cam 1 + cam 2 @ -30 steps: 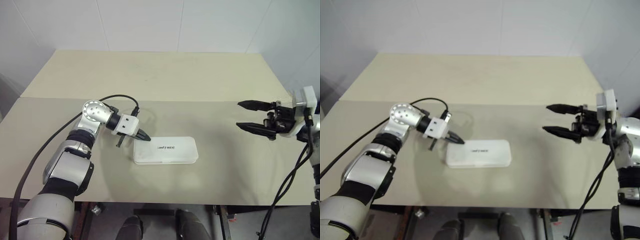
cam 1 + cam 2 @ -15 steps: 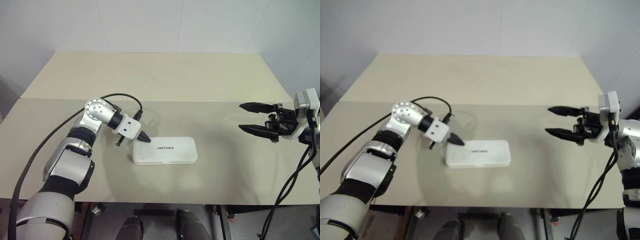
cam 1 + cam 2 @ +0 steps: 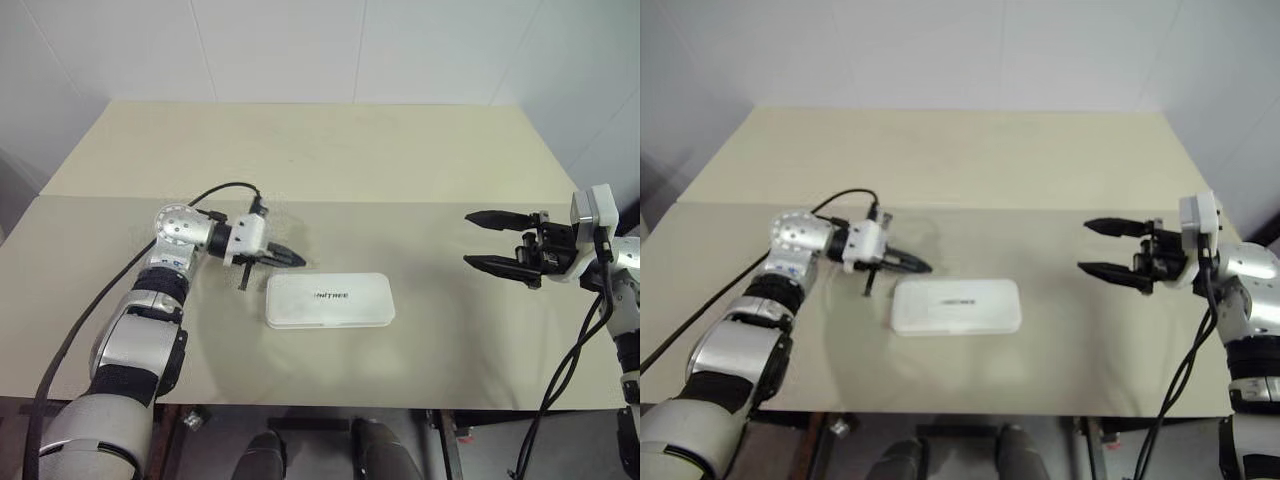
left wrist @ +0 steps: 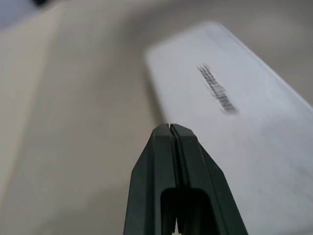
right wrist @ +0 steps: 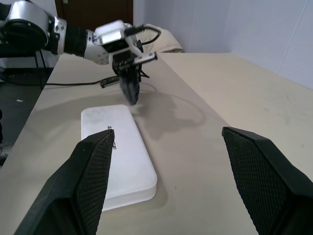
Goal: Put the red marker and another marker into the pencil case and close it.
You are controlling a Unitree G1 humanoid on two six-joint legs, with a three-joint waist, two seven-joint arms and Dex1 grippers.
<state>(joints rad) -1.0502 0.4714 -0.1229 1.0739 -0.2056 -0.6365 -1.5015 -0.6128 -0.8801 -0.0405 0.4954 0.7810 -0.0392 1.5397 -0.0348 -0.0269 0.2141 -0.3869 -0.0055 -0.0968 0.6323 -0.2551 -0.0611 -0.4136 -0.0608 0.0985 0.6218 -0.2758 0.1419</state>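
The white pencil case lies shut and flat on the table, its dark lettering facing up. My left gripper is shut with nothing in it. It hovers just past the case's far left corner, pointing right and not touching the case. Its black fingers are pressed together. My right gripper stands open and empty well to the right of the case, pointing left toward it. From the right wrist view the left gripper shows beyond the case. The red marker and the other marker are out of view.
The beige table reaches back to a white wall, with a seam across its middle. A black cable loops from my left wrist above the table. The table's front edge runs a short way in front of the case.
My left gripper has lifted off the case's left end and levelled out, still shut. The case has not moved. The right gripper has stayed open and in about the same place.
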